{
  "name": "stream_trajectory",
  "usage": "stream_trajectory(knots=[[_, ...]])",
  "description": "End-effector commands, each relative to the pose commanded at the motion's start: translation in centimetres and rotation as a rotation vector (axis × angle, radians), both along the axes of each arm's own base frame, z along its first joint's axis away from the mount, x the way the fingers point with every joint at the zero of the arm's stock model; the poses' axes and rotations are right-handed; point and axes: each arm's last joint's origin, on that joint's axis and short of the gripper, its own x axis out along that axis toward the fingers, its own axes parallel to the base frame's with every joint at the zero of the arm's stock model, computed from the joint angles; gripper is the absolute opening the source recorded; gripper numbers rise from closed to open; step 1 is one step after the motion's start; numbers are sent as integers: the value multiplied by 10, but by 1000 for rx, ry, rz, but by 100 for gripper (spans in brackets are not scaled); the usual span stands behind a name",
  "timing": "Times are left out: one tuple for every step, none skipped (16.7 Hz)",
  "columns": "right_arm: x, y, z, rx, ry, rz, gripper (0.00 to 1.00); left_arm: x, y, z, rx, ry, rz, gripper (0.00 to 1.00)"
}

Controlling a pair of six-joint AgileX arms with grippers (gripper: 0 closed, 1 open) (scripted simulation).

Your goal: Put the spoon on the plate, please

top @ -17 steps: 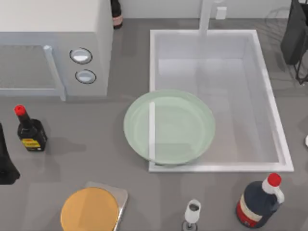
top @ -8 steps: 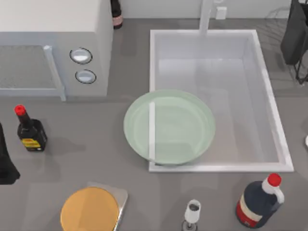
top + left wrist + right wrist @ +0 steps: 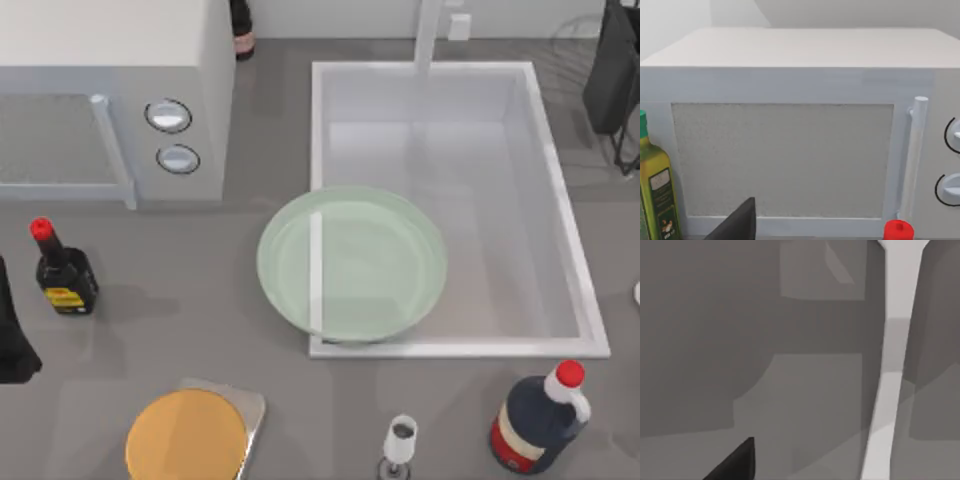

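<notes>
The plate (image 3: 351,263) is a large round pale green dish lying flat, straddling the left rim of the white sink (image 3: 560,215). The spoon is in my right wrist view. My left arm (image 3: 10,345) stays parked at the table's left edge, far from the plate. A dark part of my left gripper (image 3: 738,227) faces the microwave (image 3: 790,135). My right arm (image 3: 612,70) is out of the top view, and a dark part of my right gripper (image 3: 735,465) hangs over grey surface.
A microwave (image 3: 110,100) fills the back left. A small soy bottle (image 3: 62,273) stands at the left and a large dark red-capped bottle (image 3: 540,415) at the front right. An orange disc on a grey board (image 3: 190,435) and a small white cup-like object (image 3: 400,440) sit along the front.
</notes>
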Motion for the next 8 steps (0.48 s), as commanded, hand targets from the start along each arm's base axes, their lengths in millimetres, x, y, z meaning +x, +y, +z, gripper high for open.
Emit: stream_trajectory(knots=[[-1,0,-11,0,-1,0,100,0,0,0,0,0,0,100],[-2,0,-20,0,1,0,100,0,0,0,0,0,0,100],[-4,0,-28,1,5,0,100,0,0,0,0,0,0,100],[-5,1,-32,2,8,0,100,0,0,0,0,0,0,100],[-5,1,-34,2,9,0,100,0,0,0,0,0,0,100],[-5,1,-34,2,9,0,100,0,0,0,0,0,0,100],[-5,1,-34,2,9,0,100,0,0,0,0,0,0,100],[-5,1,-34,2,9,0,100,0,0,0,0,0,0,100]])
